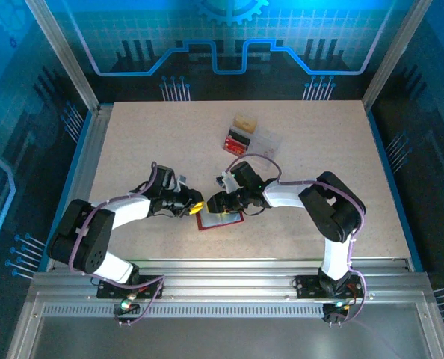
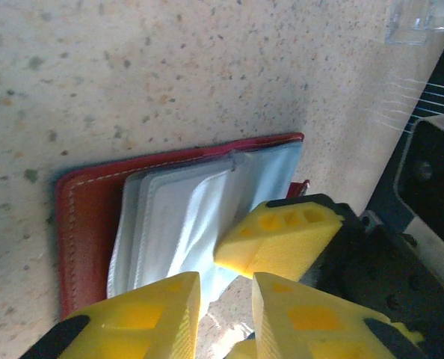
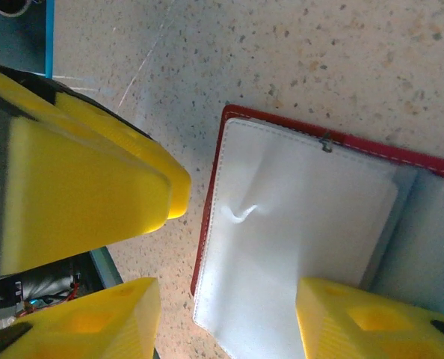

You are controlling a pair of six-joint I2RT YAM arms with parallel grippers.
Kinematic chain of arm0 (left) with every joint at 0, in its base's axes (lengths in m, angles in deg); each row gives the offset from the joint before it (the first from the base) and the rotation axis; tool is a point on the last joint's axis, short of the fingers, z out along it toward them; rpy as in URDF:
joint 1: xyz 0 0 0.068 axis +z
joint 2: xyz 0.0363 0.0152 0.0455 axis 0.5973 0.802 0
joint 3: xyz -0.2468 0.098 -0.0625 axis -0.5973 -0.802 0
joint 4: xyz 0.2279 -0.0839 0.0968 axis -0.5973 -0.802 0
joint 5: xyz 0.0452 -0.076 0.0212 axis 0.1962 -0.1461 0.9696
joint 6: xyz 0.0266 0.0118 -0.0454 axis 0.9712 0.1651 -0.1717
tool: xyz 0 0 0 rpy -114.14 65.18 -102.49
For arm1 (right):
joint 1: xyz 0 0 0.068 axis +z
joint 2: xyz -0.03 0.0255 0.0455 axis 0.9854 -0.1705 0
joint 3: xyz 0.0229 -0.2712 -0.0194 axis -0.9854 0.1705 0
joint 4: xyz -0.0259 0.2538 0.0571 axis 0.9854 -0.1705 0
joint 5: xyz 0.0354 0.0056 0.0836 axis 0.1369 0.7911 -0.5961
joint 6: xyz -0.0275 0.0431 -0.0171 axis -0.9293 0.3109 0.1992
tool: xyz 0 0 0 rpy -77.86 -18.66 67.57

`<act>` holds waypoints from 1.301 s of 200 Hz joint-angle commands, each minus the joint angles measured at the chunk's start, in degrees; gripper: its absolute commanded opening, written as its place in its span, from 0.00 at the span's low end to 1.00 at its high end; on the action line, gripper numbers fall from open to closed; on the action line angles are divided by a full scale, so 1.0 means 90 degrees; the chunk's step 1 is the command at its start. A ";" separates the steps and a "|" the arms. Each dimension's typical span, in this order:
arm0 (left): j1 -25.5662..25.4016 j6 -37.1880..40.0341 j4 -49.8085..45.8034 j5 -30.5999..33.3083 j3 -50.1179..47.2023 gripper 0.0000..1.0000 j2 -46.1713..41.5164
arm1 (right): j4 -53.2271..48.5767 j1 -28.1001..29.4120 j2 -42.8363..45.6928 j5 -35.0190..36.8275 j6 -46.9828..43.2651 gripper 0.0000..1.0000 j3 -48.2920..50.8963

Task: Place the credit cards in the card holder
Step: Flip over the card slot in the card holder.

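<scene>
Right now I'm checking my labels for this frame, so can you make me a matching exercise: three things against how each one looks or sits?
Things:
1. card holder
2. clear plastic box
3. right gripper

States:
A. holds red pieces
B. fingers wide apart over a pale pocket
C. dark red, lying open

Pairs: 1-C, 2-A, 3-B

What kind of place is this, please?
Probably a robotics lab test cell: two arms bolted to an aluminium rail, a speckled table, and blue circuit-print panels around it.
</scene>
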 commanded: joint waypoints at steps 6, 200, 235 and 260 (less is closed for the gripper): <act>-0.0028 -0.0011 0.0207 -0.0338 0.0258 0.26 0.0223 | -0.0278 0.0079 -0.0191 -0.0071 -0.0162 0.44 -0.0136; -0.0148 0.1006 -0.0389 0.0479 0.0093 0.18 0.1284 | -0.3402 -0.0559 0.1229 0.2171 -0.1499 0.66 -0.1774; -0.0155 0.1031 -0.0258 0.0415 0.0068 0.17 0.1431 | -0.5087 -0.0801 0.1239 0.5780 -0.2101 0.72 -0.3106; -0.0157 0.1070 -0.0300 0.0462 0.0063 0.17 0.1386 | -0.5532 -0.0971 0.0764 0.6937 -0.2556 0.68 -0.3814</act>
